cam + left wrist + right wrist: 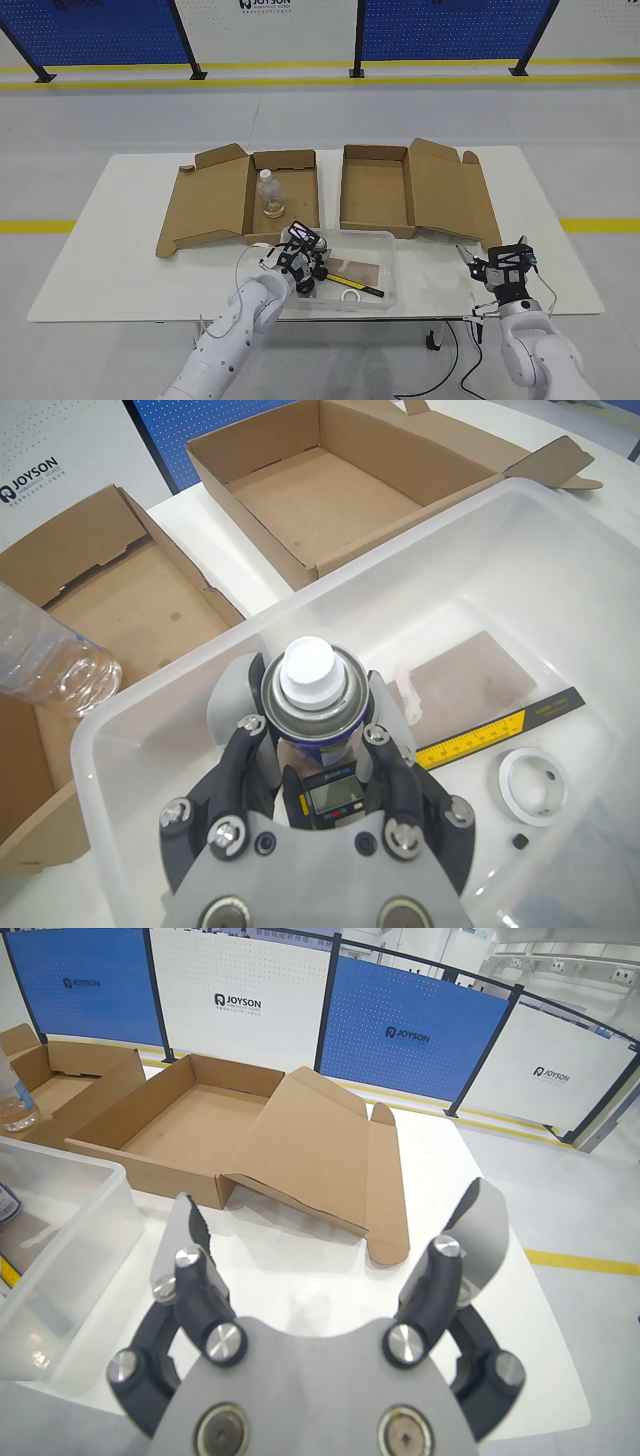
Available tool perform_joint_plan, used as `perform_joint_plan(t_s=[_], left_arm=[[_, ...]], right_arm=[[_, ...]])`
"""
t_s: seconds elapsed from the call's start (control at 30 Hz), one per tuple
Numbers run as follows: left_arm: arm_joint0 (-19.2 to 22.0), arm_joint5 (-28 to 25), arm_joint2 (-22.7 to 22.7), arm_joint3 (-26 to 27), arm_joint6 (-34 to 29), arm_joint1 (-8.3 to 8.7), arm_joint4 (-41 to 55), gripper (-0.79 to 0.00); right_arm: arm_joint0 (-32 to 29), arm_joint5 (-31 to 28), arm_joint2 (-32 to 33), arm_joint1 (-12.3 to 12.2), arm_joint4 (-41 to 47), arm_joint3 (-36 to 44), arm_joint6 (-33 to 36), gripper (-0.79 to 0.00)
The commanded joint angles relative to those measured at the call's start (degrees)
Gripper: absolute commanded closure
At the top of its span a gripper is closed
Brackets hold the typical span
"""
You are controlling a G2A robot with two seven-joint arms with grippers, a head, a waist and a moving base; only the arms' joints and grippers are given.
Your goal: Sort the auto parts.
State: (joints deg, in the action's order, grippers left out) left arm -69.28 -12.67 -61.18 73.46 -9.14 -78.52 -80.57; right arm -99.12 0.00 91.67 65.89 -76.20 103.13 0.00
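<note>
A white tabletop [130, 260] carries everything. Two open cardboard boxes sit side by side toward its far side, the left box [300, 205] and the right box [375, 195], each with its lid flap folded outward. Just on the near side of them, at the middle of the near edge, stands a clear plastic bin [390, 270].

The left end effector [312, 710] is down inside the left part of the bin. Its fingers [235, 695] are drawn in narrow and clamp both sides of a spray can [306, 672], whose white cap sticks out above them. I cannot tell whether the can's base is touching the bin floor.

The right end effector [331, 1200] hangs over bare tabletop at the near right, well apart from the bin. Its jaws are spread wide with nothing between them.

A clear bottle [270, 192] is in the left box. The right box holds nothing.

On the bin floor a caliper [500, 727] lies with its display near the gripped can and its yellow-and-black scale running off to the right. Beyond the scale, on the far side, lies a flat brown pad [470, 680]. A metal ring [532, 787] sits just on the near side of the scale, toward the bin's right. A small black piece [521, 841] lies just beside the ring.
</note>
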Motion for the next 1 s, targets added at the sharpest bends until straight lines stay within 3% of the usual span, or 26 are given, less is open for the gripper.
perform_joint_plan(t_s=[0.0,0.2,0.6,0.97], left_arm=[[-0.26,-0.24,-0.10,0.62,0.16,0.05,0.20,0.000],[-2.51,-2.73,-1.36,5.64,-0.29,0.71,0.15,0.000],[-10.83,-10.05,-4.46,20.37,-4.01,2.50,1.87,0.000],[-12.20,-10.25,-4.96,21.93,-3.98,3.12,1.31,0.000]], right_arm=[[0.00,0.00,0.00,0.00,0.00,0.00,0.00,-0.785],[0.00,0.00,0.00,0.00,0.00,0.00,0.00,-0.785],[0.00,0.00,0.00,0.00,0.00,0.00,0.00,-0.785],[0.00,0.00,0.00,0.00,0.00,0.00,0.00,-0.785]])
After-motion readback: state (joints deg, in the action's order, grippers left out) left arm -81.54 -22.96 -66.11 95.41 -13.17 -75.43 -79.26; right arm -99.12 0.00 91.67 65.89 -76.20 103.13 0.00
